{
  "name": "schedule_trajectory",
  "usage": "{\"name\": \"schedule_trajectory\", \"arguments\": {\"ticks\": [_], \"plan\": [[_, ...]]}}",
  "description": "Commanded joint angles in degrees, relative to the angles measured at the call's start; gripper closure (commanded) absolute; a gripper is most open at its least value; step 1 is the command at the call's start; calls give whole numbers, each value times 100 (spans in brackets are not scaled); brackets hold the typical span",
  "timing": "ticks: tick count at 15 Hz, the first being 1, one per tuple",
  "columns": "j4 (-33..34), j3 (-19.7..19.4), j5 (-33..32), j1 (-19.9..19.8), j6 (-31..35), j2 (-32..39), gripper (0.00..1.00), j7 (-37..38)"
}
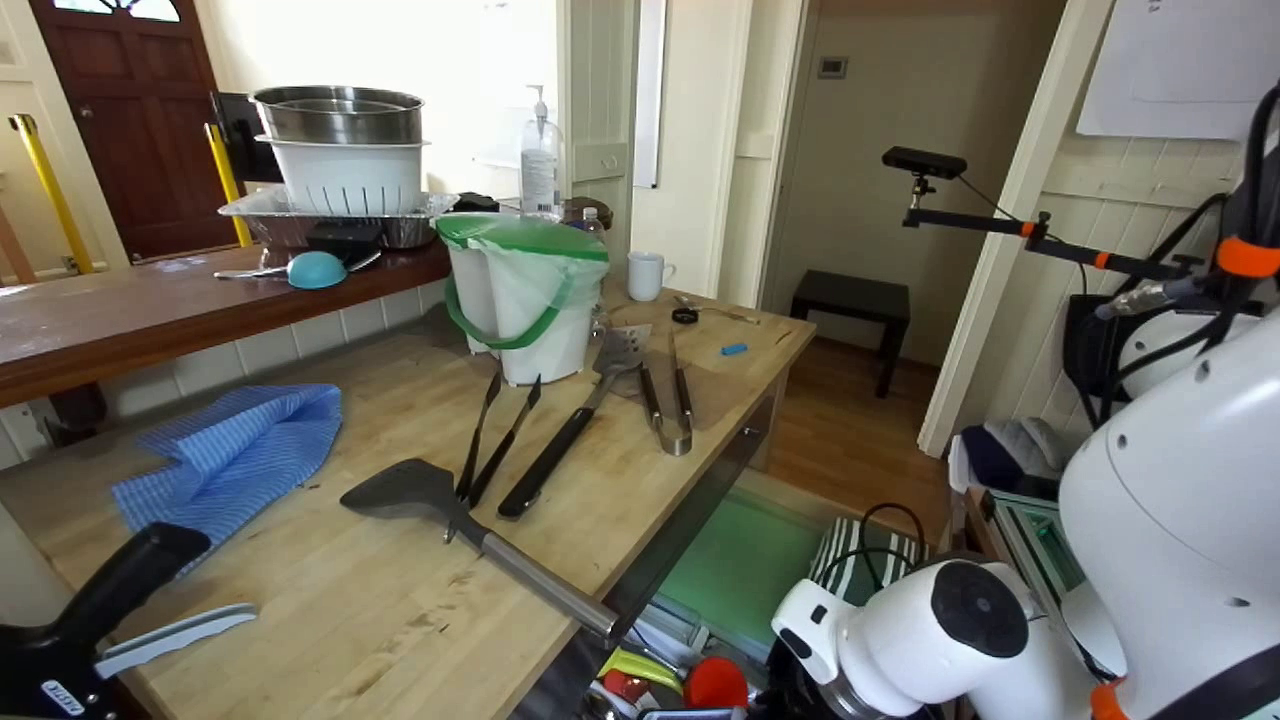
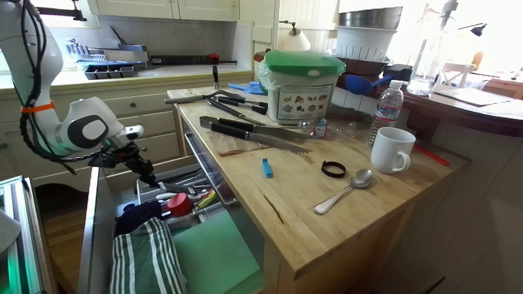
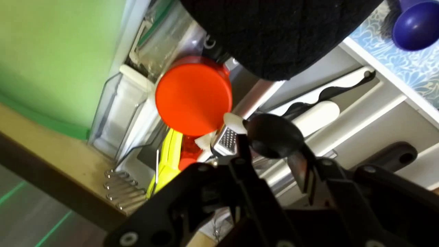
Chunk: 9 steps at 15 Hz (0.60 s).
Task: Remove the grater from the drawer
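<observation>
Your gripper (image 3: 273, 144) hangs low over the drawer (image 2: 96, 232), and its fingers (image 3: 245, 157) look clenched on a dark-ended tool (image 3: 275, 136), at the middle of the wrist view. That is a judgement from the dark end and the bit of metal below it; too little of the tool shows for you to be certain. It is not yet out of the drawer.

The dark end sits between the fingers, and the metal slants toward the lower right and drops out of sight behind the gripper. So the long axis seems to run in under your wrist rather than up the frame. Just left of the fingers shows a small perforated piece (image 3: 227, 141); whether it belongs to the same tool you cannot tell.

Your lift turns on where the hidden end points. In an exterior view a flat grey strip (image 2: 178, 188) runs from near the gripper rightward in the frame, toward the counter (image 2: 294, 222), and is probably that end. If so, a straight rise may catch it under the counter's edge; drawing toward the left of that frame first, then up, looks safer.
</observation>
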Motion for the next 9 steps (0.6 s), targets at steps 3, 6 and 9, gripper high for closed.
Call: {"name": "schedule_trajectory", "arguments": {"ticks": [3,6,9], "plan": [[-150,236,585,62,1320,161,92,-1224],[-47,588,590,-460,853,-85,92,-1382],[213,756,733,-897,-211,-248,92,-1182]]}}
